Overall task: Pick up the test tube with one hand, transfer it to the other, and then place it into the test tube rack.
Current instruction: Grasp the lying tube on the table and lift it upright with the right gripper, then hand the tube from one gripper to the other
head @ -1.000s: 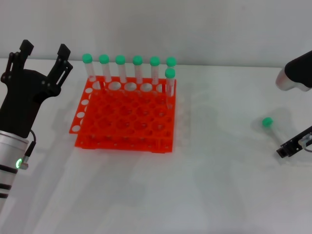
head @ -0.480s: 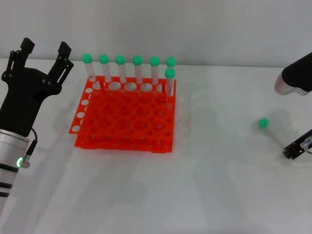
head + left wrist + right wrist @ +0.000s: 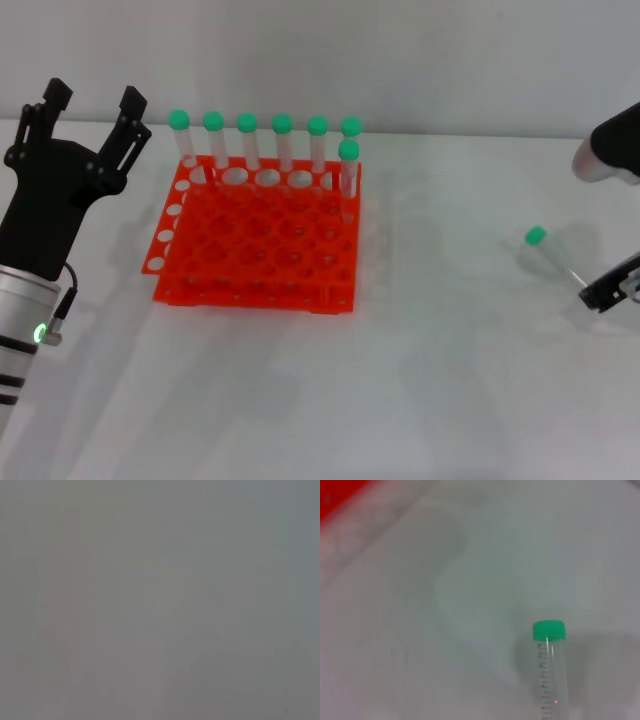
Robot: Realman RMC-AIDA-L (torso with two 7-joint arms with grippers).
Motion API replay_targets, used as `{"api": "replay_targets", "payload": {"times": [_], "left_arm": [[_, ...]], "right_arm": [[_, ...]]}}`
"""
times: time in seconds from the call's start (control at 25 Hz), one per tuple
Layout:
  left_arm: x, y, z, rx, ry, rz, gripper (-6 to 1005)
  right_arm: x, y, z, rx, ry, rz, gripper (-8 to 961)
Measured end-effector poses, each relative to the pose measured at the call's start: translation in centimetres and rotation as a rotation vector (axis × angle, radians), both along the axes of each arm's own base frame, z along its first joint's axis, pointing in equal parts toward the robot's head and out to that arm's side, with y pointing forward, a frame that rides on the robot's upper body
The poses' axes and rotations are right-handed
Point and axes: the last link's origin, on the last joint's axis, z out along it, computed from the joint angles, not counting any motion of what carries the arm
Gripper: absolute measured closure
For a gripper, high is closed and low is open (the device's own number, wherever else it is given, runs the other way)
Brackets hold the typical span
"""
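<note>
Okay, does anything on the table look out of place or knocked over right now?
Nothing is spilled or damaged. One clear plastic tube with a green cap is away from the orange-red plastic rack, tilted, its lower end at the right hand. Seven other green-capped tubes stand upright in the rack. The left hand is open beside it.

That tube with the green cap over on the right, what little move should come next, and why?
Probably bring it toward the left end effector, which waits open beside the rack. The test tube appears tilted, cap up, in the right end effector, off the table.
</note>
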Motion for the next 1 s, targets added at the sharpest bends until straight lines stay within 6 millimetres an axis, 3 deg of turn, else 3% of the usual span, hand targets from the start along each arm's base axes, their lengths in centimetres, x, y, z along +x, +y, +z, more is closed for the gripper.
{"api": "replay_targets", "payload": {"times": [0.16,0.32,0.6,0.76,1.0], "left_arm": [[0.4,0.1,-0.4,-0.053,-0.007,-0.034,166],[1.5,0.8,-1.3,-0.214,0.001,-0.119,167],[3.9,3.0,-3.3,-0.58,-0.013,-0.203,170],[5.1,3.9,-3.8,-0.707,-0.054,-0.208,171],[6.4,4.8,-3.6,-0.807,-0.109,-0.226,173]], "right_arm": [[-1.0,-0.3,0.9,0.044,0.062,0.061,765],[-2.0,-0.1,1.5,0.118,0.211,0.186,765],[-2.9,0.4,0.4,0.248,0.36,0.382,765],[-3.5,0.3,-0.3,0.342,0.39,0.501,765],[-2.5,-0.4,-1.4,0.44,0.367,0.574,765]]}}
